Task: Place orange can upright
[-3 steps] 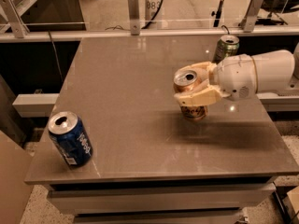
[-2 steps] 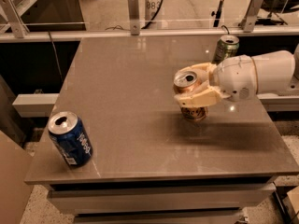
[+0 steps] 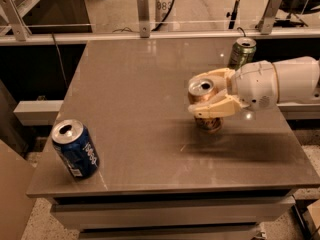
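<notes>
**A:** What is the gripper (image 3: 204, 100) doing at this moment?

**B:** It reaches in from the right side. Its two cream fingers (image 3: 216, 107) are opening around the orange can (image 3: 202, 90), one on each side of the body. The can is upright, with the opening on top, over the right half of the table (image 3: 135, 84).

**A:** Is the can already down?

**B:** Its bottom seems to touch the surface, but I cannot tell for sure. I judge this is the placing step, near its end.

**A:** What does the next move need?

**B:** The base must sit flat first. Then the fingers should finish opening gently and draw back without pushing the can. The green can (image 3: 242, 50) stands behind, near the arm. The blue can (image 3: 76, 149) is well apart, at the front left.
</notes>
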Tool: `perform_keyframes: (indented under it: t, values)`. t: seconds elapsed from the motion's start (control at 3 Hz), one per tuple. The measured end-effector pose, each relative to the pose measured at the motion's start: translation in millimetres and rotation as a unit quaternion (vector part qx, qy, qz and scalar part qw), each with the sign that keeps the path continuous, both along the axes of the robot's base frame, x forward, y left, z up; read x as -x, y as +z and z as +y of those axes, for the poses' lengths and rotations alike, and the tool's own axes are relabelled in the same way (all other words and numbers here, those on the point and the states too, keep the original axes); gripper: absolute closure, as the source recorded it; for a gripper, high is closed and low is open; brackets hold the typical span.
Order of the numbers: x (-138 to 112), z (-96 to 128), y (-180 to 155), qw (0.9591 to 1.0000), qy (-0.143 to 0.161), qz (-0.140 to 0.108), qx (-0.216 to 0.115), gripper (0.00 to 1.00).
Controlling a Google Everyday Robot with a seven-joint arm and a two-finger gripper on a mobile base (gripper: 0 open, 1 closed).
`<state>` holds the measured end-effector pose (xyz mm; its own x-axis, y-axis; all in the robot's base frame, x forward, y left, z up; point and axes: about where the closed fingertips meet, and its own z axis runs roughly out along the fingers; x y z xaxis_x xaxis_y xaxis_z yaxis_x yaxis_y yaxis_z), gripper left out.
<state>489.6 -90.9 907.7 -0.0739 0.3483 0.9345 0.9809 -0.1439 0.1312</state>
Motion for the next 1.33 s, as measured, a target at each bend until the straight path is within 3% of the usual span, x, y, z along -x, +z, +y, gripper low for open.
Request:
perform_keyframes:
  t: [0.33,1.33]
  values:
    - [0.7,-2.2,0.6,1.0,-0.002,-0.004,-0.004,0.0]
    - [-1.1,-4.1,4.3,0.9999,-0.005,-0.013,-0.002,0.0]
